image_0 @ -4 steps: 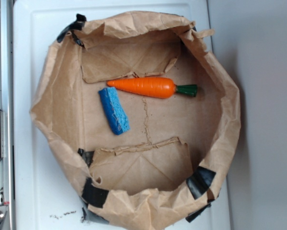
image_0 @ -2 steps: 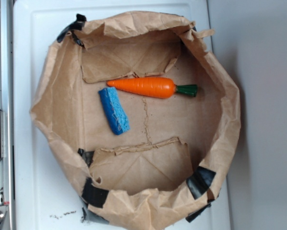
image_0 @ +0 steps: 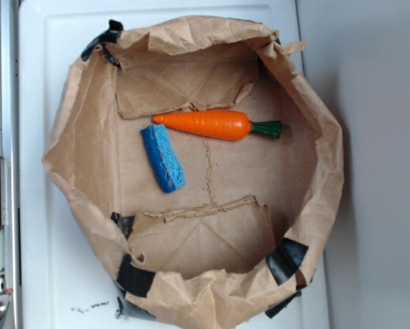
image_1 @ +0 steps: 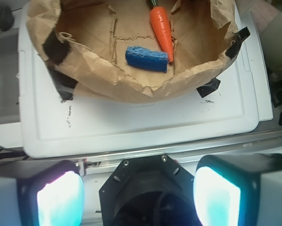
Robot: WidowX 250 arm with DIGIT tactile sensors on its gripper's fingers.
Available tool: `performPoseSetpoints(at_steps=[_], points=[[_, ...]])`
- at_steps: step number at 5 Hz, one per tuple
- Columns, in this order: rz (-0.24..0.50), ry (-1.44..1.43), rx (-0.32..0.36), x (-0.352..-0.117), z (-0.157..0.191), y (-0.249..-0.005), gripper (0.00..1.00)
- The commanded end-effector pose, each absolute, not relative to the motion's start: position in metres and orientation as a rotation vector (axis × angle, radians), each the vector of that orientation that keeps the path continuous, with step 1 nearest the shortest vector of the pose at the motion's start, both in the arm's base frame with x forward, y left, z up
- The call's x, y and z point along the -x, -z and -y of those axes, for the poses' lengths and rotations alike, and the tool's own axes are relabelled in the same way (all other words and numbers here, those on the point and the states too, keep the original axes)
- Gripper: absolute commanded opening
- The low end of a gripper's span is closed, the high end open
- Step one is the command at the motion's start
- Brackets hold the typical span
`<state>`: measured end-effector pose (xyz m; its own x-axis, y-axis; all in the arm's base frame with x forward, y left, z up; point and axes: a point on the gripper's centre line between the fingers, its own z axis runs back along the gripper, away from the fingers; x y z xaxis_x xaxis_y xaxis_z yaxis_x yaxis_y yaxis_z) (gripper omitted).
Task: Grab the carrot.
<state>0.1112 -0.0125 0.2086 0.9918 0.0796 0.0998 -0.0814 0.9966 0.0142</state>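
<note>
carrot [image_0: 206,124] – in paper bag [image_0: 88,123], beside sponge [image_0: 163,158] | gripper [image_1: 136,197] – spread wide, holding nothing

The brown paper bag's rolled walls [image_0: 81,137] ring the floor on every side, leaving entry from above. Inside, the carrot [image_0: 208,124] has bare floor at its 6 o'clock and beyond its stem at 3 o'clock. The blue sponge [image_0: 162,158] crowds its tip at 7 o'clock; a torn paper flap [image_0: 184,89] lies close at 12.
</note>
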Motion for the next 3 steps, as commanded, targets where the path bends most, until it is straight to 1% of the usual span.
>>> performPoseSetpoints(at_steps=[1, 2, 3], points=[[0.088, -0.176, -0.014, -0.154, 0.001, -0.204, 1.0], [0.088, -0.196, -0.009, -0.182, -0.01, -0.2, 1.0], [0.077, -0.199, 0.015, -0.207, -0.016, -0.195, 1.0]])
